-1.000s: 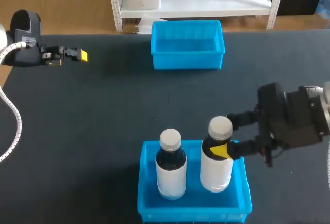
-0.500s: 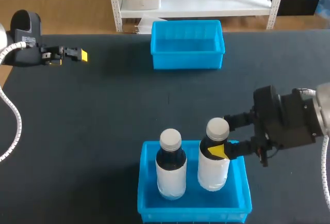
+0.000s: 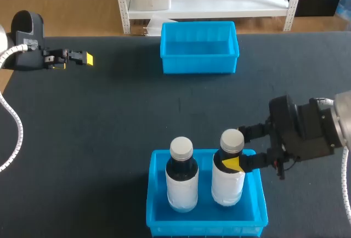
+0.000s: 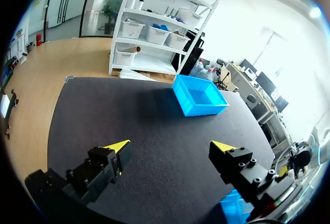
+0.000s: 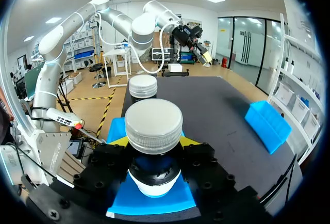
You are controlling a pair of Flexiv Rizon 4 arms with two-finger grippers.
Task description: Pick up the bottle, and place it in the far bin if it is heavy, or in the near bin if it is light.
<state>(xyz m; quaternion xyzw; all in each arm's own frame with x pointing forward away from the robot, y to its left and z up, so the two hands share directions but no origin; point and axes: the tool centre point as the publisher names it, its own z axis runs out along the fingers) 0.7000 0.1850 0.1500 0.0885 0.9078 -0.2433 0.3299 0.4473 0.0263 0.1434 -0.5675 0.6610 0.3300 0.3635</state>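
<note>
Two dark bottles with white labels and grey caps are upright in the near blue bin [image 3: 153,216]. My right gripper [image 3: 237,149] is shut on the right-hand bottle [image 3: 228,180], just under its cap. In the right wrist view that bottle [image 5: 153,123] fills the gap between the yellow-tipped fingers [image 5: 119,141], with the other bottle [image 5: 143,86] just ahead. The other bottle [image 3: 181,177] stands free to the left. The far blue bin [image 3: 199,62] looks empty. My left gripper [image 3: 82,58] hangs open at the table's far left, and nothing is between the left gripper [image 4: 170,146] tips in its own view.
The far bin [image 4: 200,96] sits near the table's back edge, ahead of the left gripper. Dark table mat [image 3: 109,117] stretches between the two bins. The far bin [image 5: 268,123] also lies off to the side of the right gripper.
My right gripper has come down a little and toward the near edge with the bottle, lowering it deeper into the near bin. The left arm has not moved.
</note>
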